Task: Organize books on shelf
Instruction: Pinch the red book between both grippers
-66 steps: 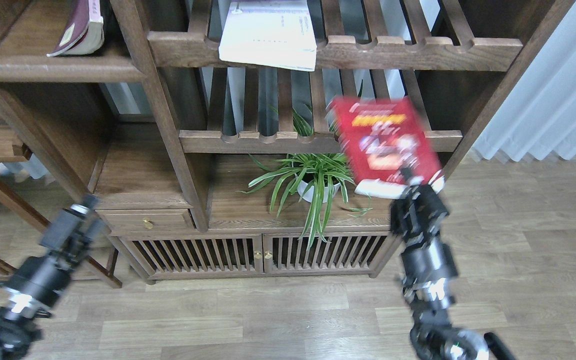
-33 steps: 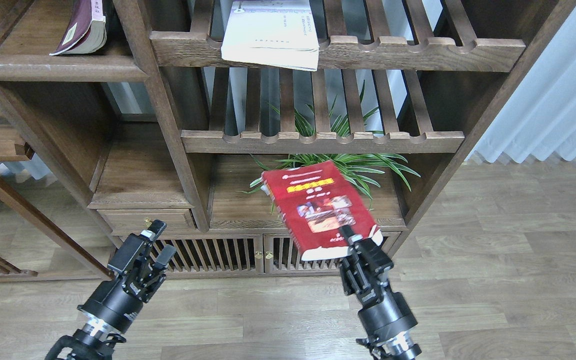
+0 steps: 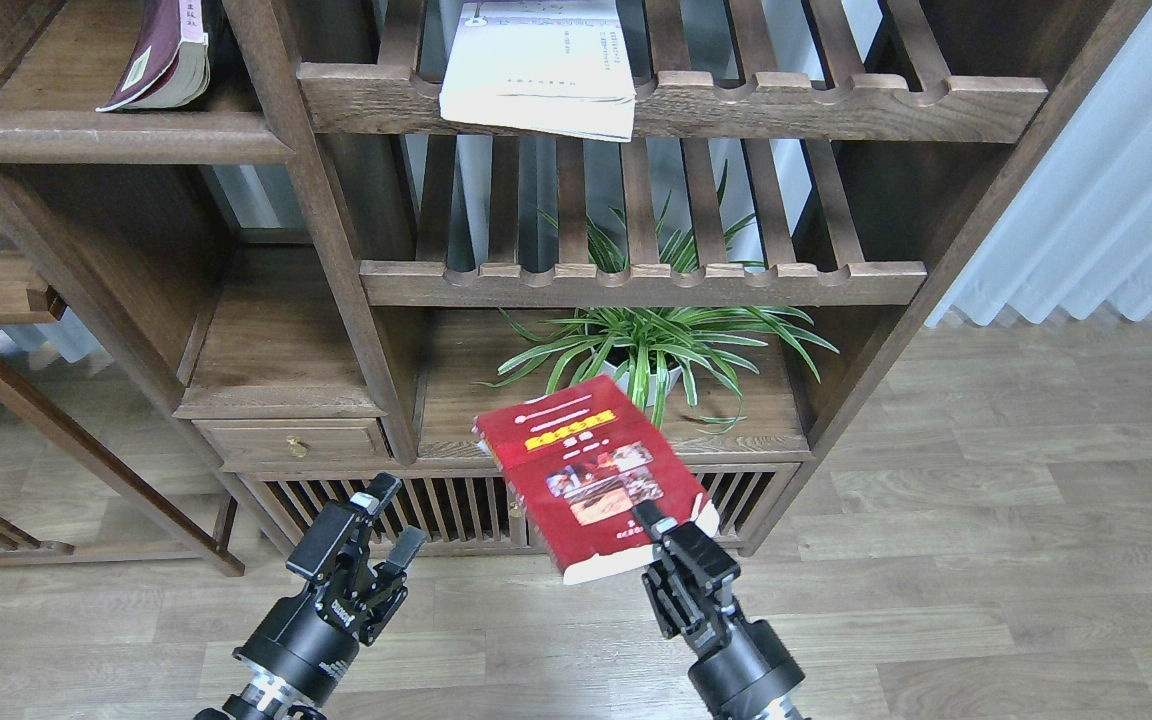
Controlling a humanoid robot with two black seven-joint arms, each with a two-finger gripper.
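Observation:
My right gripper (image 3: 658,527) is shut on the near edge of the bright red book (image 3: 591,475) with a yellow band and photos, holding it face up and tilted in front of the low cabinet. My left gripper (image 3: 391,518) is open and empty, left of the red book. The dark maroon book (image 3: 161,55) leans on the solid plank shelf (image 3: 116,135) at the top left. The white book (image 3: 539,70) lies on the upper slatted rack, overhanging its front rail.
A potted spider plant (image 3: 651,350) stands on the low cabinet top behind the red book. A second slatted rack (image 3: 641,283) runs above the plant. A small drawer (image 3: 291,438) and slatted cabinet doors (image 3: 436,500) are below. Pale curtains (image 3: 1106,170) hang at right.
My right gripper has carried the red book down and left, from beside the middle rack to in front of the cabinet. My left gripper has moved right toward the middle.

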